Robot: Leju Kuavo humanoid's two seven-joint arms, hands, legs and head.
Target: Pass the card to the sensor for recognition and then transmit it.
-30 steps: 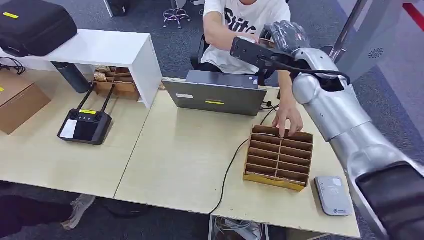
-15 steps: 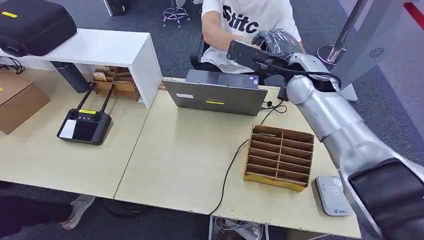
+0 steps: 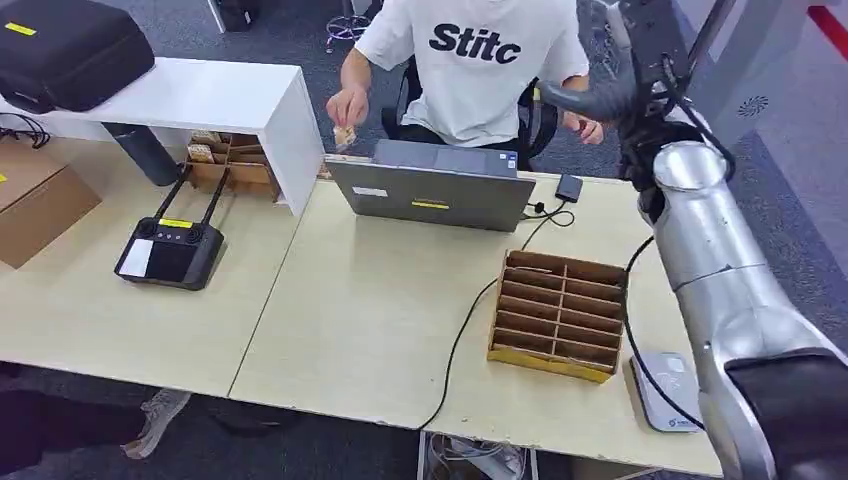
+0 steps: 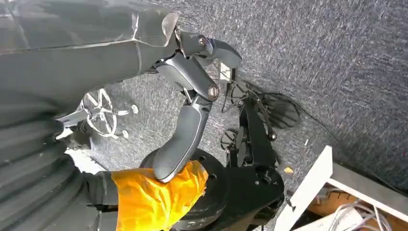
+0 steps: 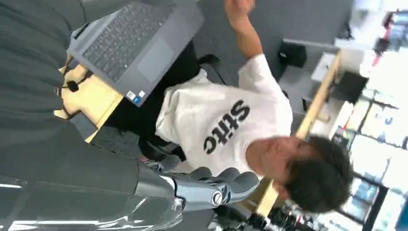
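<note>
My right robot hand is raised toward the seated person, fingers loosely curled, apparently holding nothing; the person holds what looks like a card. The card reader lies on the surface beside the divided cardboard tray. Risk: my arm could snag the cable draped near it.

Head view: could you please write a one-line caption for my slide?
Robot's right hand raised toward a seated person behind a laptop, above a table with a wooden divider tray.

We count one laptop, two wooden divider boxes, one grey sensor pad, one black controller, one person.
</note>
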